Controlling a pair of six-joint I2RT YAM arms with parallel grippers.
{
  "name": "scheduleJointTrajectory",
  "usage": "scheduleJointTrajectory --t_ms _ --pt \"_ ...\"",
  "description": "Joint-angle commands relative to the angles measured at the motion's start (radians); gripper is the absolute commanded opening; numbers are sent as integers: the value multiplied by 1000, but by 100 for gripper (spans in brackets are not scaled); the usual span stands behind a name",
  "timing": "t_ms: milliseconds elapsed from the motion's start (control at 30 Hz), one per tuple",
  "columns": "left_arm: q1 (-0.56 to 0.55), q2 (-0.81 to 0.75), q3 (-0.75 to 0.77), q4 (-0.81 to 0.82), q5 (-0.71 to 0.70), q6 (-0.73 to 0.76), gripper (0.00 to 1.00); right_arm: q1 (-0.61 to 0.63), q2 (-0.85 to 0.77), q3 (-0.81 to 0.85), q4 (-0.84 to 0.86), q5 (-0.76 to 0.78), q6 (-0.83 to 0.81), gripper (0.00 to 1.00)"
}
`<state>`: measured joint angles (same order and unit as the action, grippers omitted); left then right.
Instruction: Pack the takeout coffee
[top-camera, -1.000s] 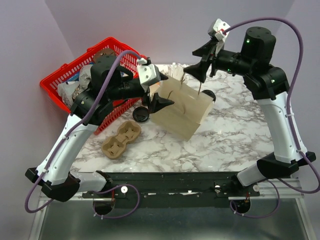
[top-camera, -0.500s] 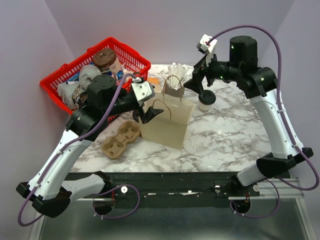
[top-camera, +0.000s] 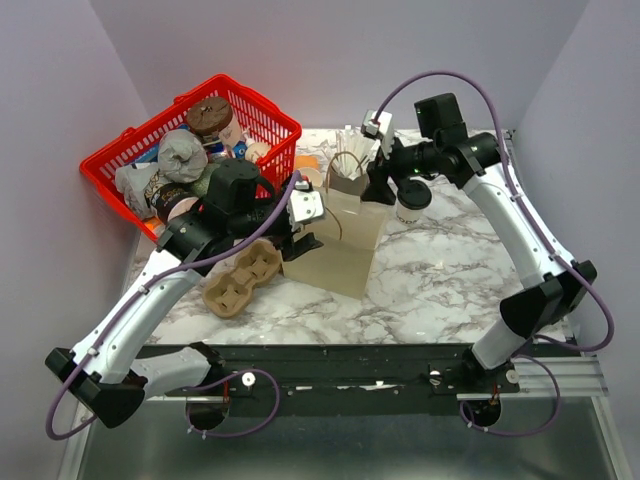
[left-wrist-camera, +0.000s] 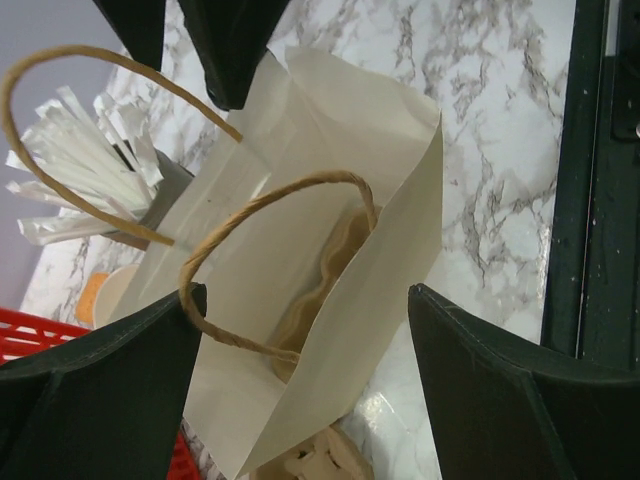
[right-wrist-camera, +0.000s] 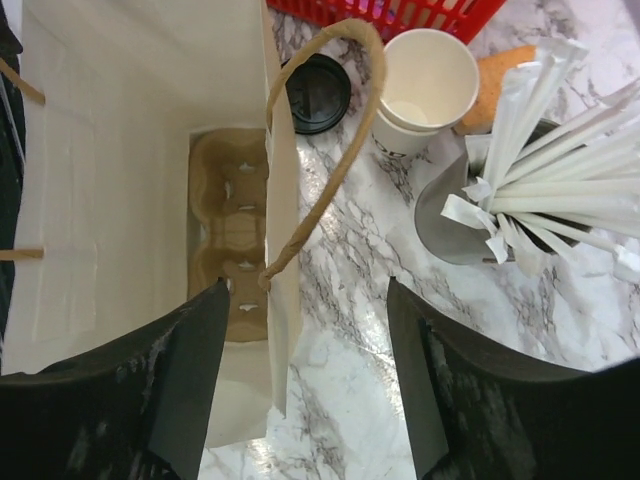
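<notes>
The takeout coffee (top-camera: 411, 202), a cream cup with a black lid, stands on the marble just right of an upright cream paper bag (top-camera: 335, 240). It is out of both wrist views. The bag (right-wrist-camera: 120, 150) is open, with a brown cup carrier (right-wrist-camera: 225, 240) lying in its bottom. My right gripper (top-camera: 373, 185) is open above the bag's right rim; in its wrist view (right-wrist-camera: 308, 285) one bag wall and a twine handle (right-wrist-camera: 320, 160) lie between the fingers. My left gripper (top-camera: 300, 233) is open at the bag's left side, straddling the rim (left-wrist-camera: 300, 290).
A second brown cup carrier (top-camera: 243, 278) lies left of the bag. A red basket (top-camera: 115, 150) of wrapped items sits back left. A loose black lid (right-wrist-camera: 318, 92), a stack of cream cups (right-wrist-camera: 430, 75) and a grey cup of white sticks (right-wrist-camera: 470, 215) stand behind the bag.
The bag was tilted and held up; it now stands upright on the table. My right arm swung left and down to the bag's mouth. My left gripper slid down beside the bag.
</notes>
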<state>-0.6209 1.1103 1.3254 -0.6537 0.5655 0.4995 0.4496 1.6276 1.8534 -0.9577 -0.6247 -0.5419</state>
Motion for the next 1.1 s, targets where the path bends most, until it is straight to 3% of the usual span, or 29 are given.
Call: scheduleJointTrajectory --t_ms 0,100,200,300,333,433,500,800,1067 --pt "3 23 -6 -49 51 80 82 -3 44 15 -30 -102 -70 70" --pt "3 40 -22 -20 54 62 74 -2 77 20 -33 -113 -85 63" --pt "3 60 -38 -15 45 82 62 -2 116 56 -76 -129 -108 51" --pt "3 89 -14 -62 69 117 42 -2 120 69 -101 -130 -112 34" --pt "3 97 10 -78 77 122 37 -2 117 67 -107 -130 -118 22" --pt "3 117 64 -126 109 129 10 -2 88 75 -125 -145 -127 0" --pt "3 114 90 -145 117 125 0 -2 69 102 -134 -167 -125 1" --pt "3 100 390 -213 145 44 0 -2 -46 262 -153 -161 -77 1" --pt "3 125 515 -213 154 10 0 -2 -41 418 -136 -133 -27 0"
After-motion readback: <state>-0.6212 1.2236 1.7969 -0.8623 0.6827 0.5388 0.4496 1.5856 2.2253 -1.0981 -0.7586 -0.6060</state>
